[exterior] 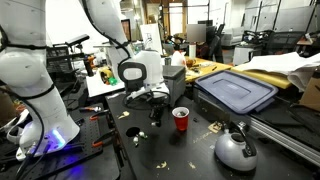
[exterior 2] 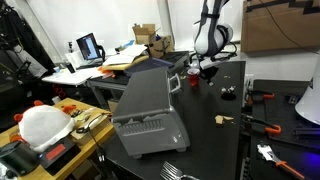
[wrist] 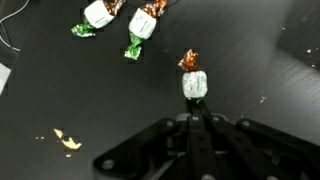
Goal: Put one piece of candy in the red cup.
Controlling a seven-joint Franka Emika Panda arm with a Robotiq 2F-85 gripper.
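In the wrist view my gripper (wrist: 195,108) has its fingers together, pinching the green end of a white-wrapped candy (wrist: 193,84) with an orange twist, above the black table. Two more wrapped candies (wrist: 143,27) (wrist: 97,15) lie at the top left. In an exterior view the gripper (exterior: 155,100) hangs low over the table, just beside the small red cup (exterior: 181,119), which stands upright. The cup also shows in an exterior view (exterior 2: 193,80), close to the gripper (exterior 2: 206,70).
A silver kettle (exterior: 236,148) stands on the black table near the cup. A blue lidded bin (exterior: 236,90) sits behind it. Loose candies and scraps (exterior: 135,131) (exterior: 213,128) lie scattered around. Cables and red-handled tools lie at the table's edges.
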